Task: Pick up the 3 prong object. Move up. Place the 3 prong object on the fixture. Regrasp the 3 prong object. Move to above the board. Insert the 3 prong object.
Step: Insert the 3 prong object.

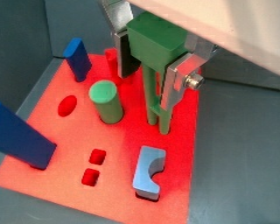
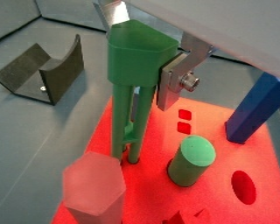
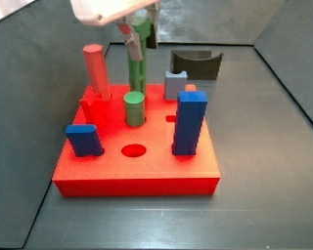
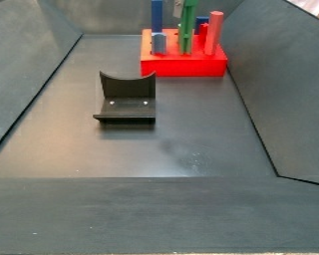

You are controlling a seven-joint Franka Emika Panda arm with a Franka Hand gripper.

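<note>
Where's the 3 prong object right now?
The 3 prong object stands upright in the pincer, its lower tip at the board, beside the short green cylinder, as both wrist views show.

The gripper (image 2: 149, 74) above the board (image 1: 178, 140) has shiny bare-metal fingers (image 2: 175, 79); the 3 prong object (image 2: 133, 96) and board look like matt plastic.
</note>
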